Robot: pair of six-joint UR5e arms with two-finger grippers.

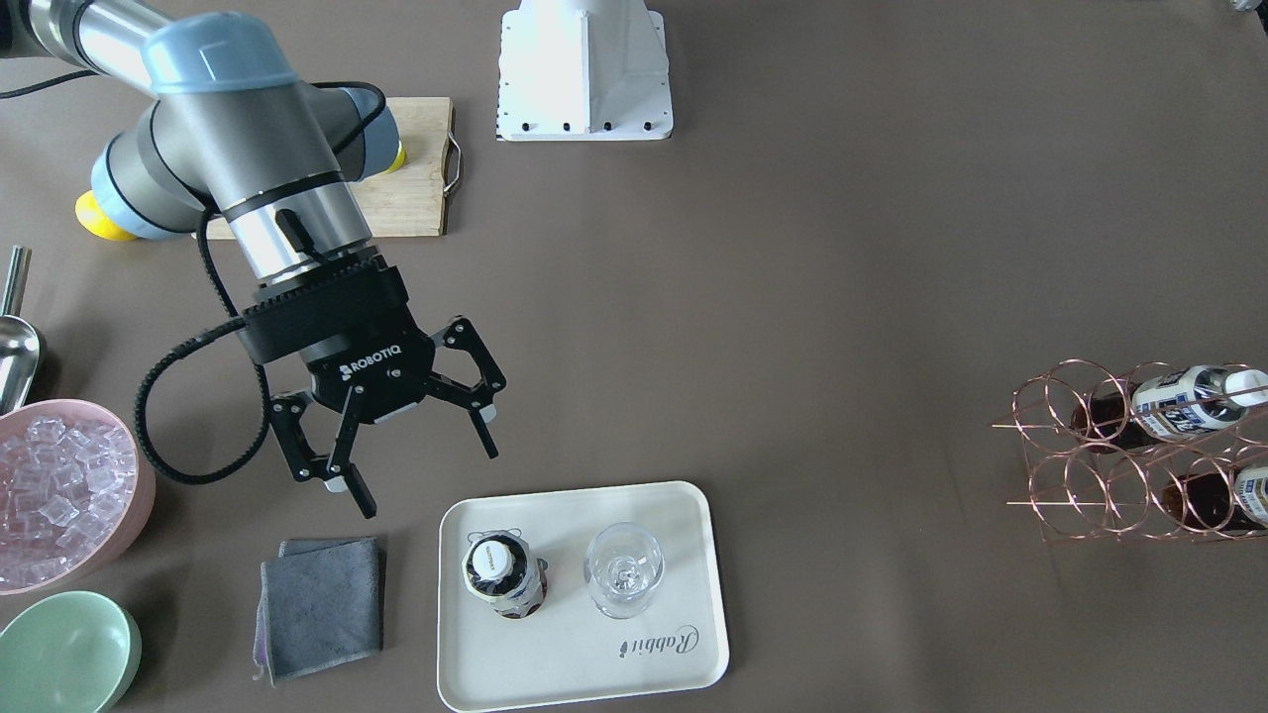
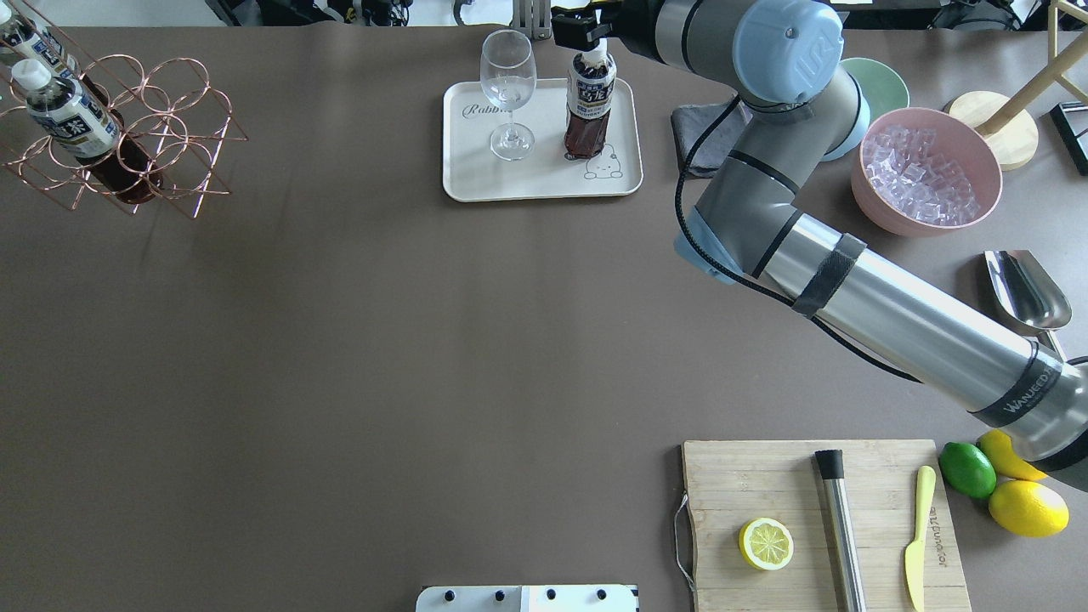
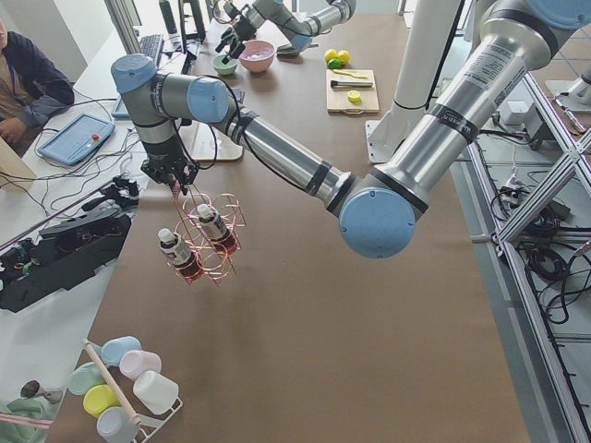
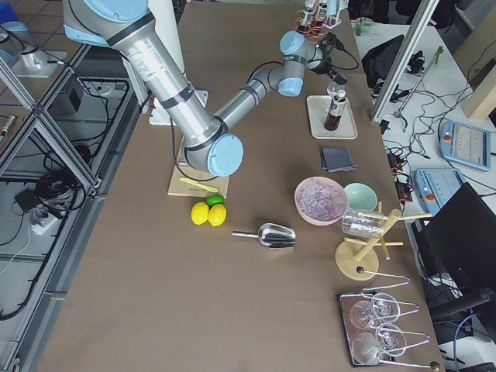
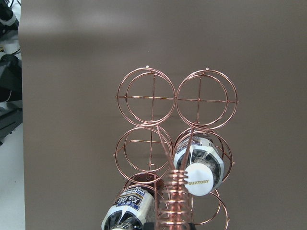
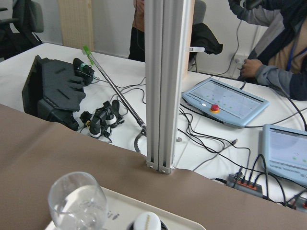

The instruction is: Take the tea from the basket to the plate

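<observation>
One tea bottle [image 1: 503, 579] stands upright on the cream plate [image 1: 644, 654], next to a wine glass; it also shows in the overhead view [image 2: 589, 106]. My right gripper [image 1: 428, 480] is open and empty, up above the plate near this bottle, whose cap [image 6: 146, 223] is at the bottom edge of the right wrist view. The copper basket [image 1: 1119, 465] holds two more tea bottles [image 1: 1184, 401] [image 1: 1223, 495]. My left gripper [image 3: 175, 173] is at the top of the basket's coiled handle [image 5: 176, 184]; it is closed on the handle.
A wine glass [image 1: 624, 579] stands on the plate. A grey cloth [image 1: 322, 604], a pink bowl of ice [image 1: 59, 495], a green bowl [image 1: 64, 654] and a metal scoop [image 1: 15, 347] lie beside the plate. A cutting board [image 2: 816, 527] with lemon and knife lies near the robot.
</observation>
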